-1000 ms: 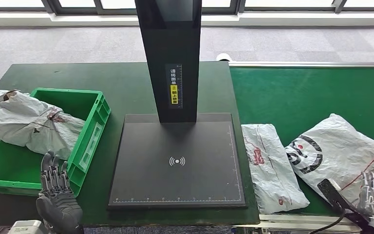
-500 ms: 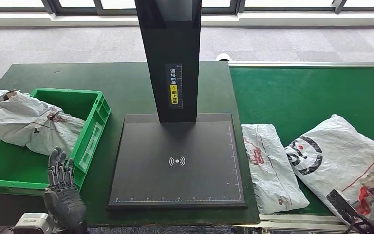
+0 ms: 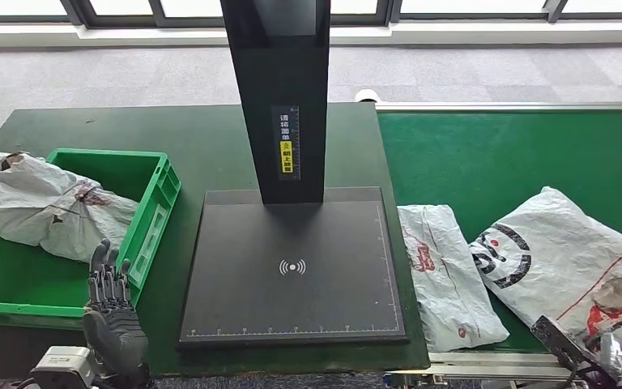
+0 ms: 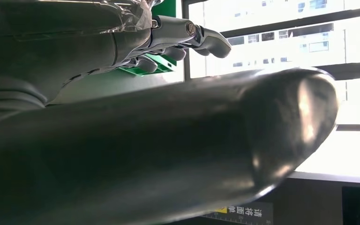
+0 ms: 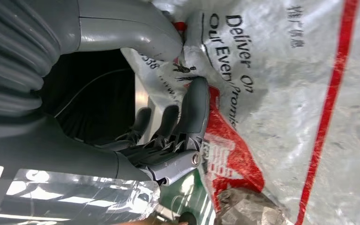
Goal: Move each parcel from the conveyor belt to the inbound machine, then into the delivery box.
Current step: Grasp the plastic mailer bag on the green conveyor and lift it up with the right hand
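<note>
The right hand [image 5: 168, 136] pinches the corner of the large white plastic parcel [image 3: 555, 259] on the green conveyor belt [image 3: 502, 154]; the left hand [image 3: 112, 312] hovers open and empty beside the green plastic crate [image 3: 158, 207]

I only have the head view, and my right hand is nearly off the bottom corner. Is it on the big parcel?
Observer: Yes. In the right wrist view, the thumb and one finger of the right hand touch a crumpled edge of the big parcel. I cannot confirm a firm pinch.
Operator: Which part of the bag is that?
Observer: Beside its red patch, just below the print "Deliver On Our Every Promise".
</note>
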`<state>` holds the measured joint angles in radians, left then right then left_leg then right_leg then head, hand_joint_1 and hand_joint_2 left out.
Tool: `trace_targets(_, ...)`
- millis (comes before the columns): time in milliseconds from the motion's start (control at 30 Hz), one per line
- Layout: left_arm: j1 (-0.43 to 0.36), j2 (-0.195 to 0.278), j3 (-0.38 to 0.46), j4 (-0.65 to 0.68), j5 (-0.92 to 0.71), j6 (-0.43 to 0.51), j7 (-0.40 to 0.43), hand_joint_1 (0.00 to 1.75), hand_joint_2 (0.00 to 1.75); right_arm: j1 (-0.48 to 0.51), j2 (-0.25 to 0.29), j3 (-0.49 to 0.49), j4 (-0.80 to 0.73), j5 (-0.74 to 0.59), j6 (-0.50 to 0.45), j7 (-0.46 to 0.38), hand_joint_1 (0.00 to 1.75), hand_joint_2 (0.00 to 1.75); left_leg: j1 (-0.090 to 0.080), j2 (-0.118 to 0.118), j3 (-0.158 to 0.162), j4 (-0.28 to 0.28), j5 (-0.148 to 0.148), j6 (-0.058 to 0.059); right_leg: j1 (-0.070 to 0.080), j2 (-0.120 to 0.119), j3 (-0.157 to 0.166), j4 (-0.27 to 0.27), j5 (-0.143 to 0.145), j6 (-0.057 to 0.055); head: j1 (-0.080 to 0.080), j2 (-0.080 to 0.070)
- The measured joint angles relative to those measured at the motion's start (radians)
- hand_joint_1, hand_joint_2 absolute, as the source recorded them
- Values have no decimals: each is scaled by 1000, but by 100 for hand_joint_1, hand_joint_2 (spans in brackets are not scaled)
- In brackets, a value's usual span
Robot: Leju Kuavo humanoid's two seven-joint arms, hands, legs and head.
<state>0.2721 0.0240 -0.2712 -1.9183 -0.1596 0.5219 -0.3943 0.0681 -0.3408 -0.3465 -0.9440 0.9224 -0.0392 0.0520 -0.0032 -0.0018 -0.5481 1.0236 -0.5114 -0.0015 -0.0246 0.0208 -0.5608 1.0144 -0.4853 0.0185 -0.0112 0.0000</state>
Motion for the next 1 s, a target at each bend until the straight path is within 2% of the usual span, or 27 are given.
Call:
trace_targets(400, -7, -6, 0, 6, -16, -3, 12, 0, 0, -15, 23, 12, 5, -14, -2, -10, 175, 175, 0, -3, 2, 0, 2, 1, 0, -4, 0, 0, 1, 1, 0, 0)
trace_targets(533, -7, -8, 0, 6, -20, -4, 15, 0, 0, -15, 29, 18, -2, -16, -38, -15, 175, 175, -1, -3, -1, 0, 2, 1, 0, -4, -1, 0, 0, 1, 0, 0)
trace_targets(567, -7, -9, 0, 6, -22, -3, 16, 0, 0, -15, 30, 18, -7, -16, -58, -13, 162, 175, -1, -3, -2, 0, 2, 1, 0, -4, -1, 0, 0, 1, 0, 0)
trace_targets(633, -7, -9, 0, 6, -26, 0, 18, 0, 0, -15, 34, 18, -19, -14, -103, -11, 89, 175, -1, -3, -2, 0, 2, 1, 0, -4, 0, 0, 0, 1, 0, 0)
trace_targets(667, -7, -9, 0, 5, -27, 3, 18, 0, 0, -15, 35, 18, -26, -14, -128, -10, 46, 175, -1, -3, -2, 0, 2, 1, 0, -4, 0, 0, 0, 1, 0, 0)
trace_targets(700, -6, -9, 0, 5, -28, 8, 18, 0, 0, -15, 37, 18, -34, -14, -157, -10, 15, 175, -1, -3, -2, 0, 2, 1, 0, -4, 0, 0, 0, 1, 0, 0)
trace_targets(767, -6, -9, 0, 5, -28, 14, 18, 0, 0, -18, 38, 18, -50, -14, -212, -10, 0, 175, -1, -3, -2, 0, 2, 1, 0, -4, 0, 0, 0, 1, 0, 0)
trace_targets(867, -6, -9, 0, 5, -26, 18, 17, 0, 0, -27, 39, 18, -71, -13, -258, -11, 0, 175, -1, -3, -1, 0, 2, 1, 0, -4, 0, 0, 0, 1, 0, 0)
trace_targets(1000, -6, -9, 0, 6, -26, 18, 17, 0, 0, -30, 39, 18, -75, -13, -264, -11, 0, 175, -1, -3, -1, 0, 2, 1, 0, -4, 0, 0, 0, 1, 0, 0)
